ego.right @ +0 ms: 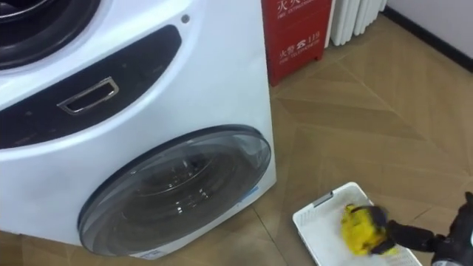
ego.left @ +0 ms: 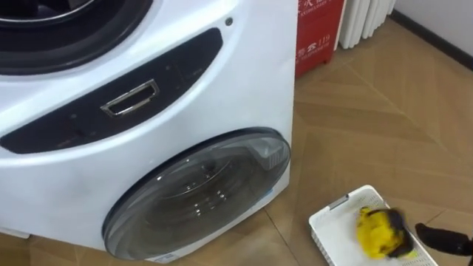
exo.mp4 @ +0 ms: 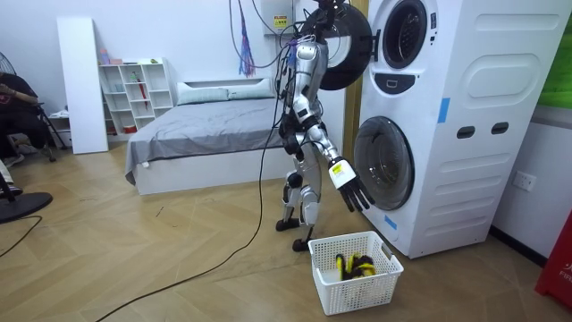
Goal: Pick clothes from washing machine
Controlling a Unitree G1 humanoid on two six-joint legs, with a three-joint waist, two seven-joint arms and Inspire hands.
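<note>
A yellow and black piece of clothing lies in a white plastic basket on the wood floor at my lower right. My right hand reaches in from the right just beside the cloth, and in the room view it hangs above the basket with straight, spread fingers and holds nothing. I stand facing the stacked white washing machine. Its upper drum opening is at the top left, with the upper door swung open. The lower round glass door is closed.
A red cabinet and a white radiator stand to the right behind the machine. In the room view a bed and a white shelf lie behind me, and a person sits at the room view's left edge.
</note>
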